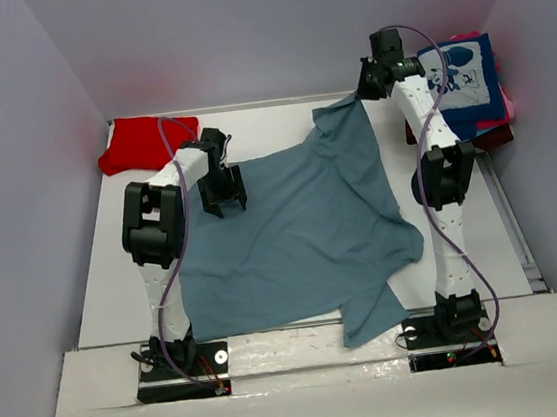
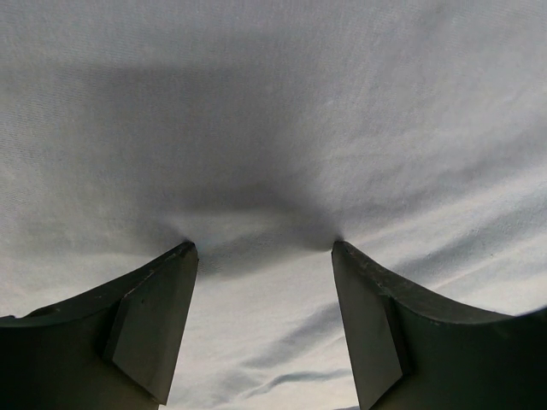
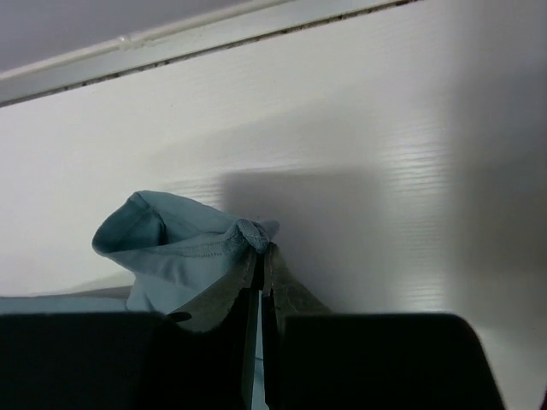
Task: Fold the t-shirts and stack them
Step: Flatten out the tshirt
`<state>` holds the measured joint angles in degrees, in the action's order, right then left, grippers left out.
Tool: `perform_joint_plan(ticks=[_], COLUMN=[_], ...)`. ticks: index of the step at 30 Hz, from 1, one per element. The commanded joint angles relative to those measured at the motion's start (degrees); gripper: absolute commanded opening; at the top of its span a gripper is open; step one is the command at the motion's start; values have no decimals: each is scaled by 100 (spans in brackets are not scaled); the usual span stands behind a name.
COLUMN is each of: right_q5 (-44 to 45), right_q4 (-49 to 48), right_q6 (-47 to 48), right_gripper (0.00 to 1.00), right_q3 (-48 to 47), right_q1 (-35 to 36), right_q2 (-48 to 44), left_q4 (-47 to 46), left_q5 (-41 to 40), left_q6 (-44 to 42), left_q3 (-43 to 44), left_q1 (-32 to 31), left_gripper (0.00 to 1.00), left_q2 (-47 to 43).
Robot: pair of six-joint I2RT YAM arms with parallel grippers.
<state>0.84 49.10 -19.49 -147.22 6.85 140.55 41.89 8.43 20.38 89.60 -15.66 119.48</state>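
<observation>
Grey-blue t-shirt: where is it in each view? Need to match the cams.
Top external: grey-blue t-shirt spread across mid-table, far corner pinched in the right arm's shut jaws.
Left wrist: cloth fills the frame, behind the left arm's open jaws.
Right wrist: bunched hemmed corner, left of centre, pinched in the shut jaws.
Shared landmark: white table, in top and right wrist; left wrist shows only cloth.
</observation>
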Motion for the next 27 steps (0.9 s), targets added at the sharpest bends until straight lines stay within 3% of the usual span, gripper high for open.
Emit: perform_joint_plan(ticks=[1,7,9,13,14,15,21,27], right_q5=[575,400,242,21,4,12,-31,-803], right_q4=[-489,-753,-840,-771,-736,-701,-262,108], right_q6=[357,533,551,446,420,367,-107,-749], right_gripper=[8,11,17,54,80,97,100,100], right_q3=[-124,-211,-159,-27,26,105,667,2309], right_q1=[18,18,18,18,18,18,18,70], right_q2=[-502,-503,-476,-441,-458,-476,-783,-1608], left_q4=[74,65,56,56,56,56,39,-137], left_q5=[186,203,203,230,238,247,265,177], left_q6=[-43,-43,-34,-43,-34,-43,-34,132], left_q3=[-233,-277,-285,-285,-285,-285,-250,-540], left_q1=[-16,-16,-16,-16,-16,-16,-16,-16], left_gripper=[77,77,77,77,77,77,77,77], left_q2=[-100,-144,-144,-153,-144,-144,-162,-425])
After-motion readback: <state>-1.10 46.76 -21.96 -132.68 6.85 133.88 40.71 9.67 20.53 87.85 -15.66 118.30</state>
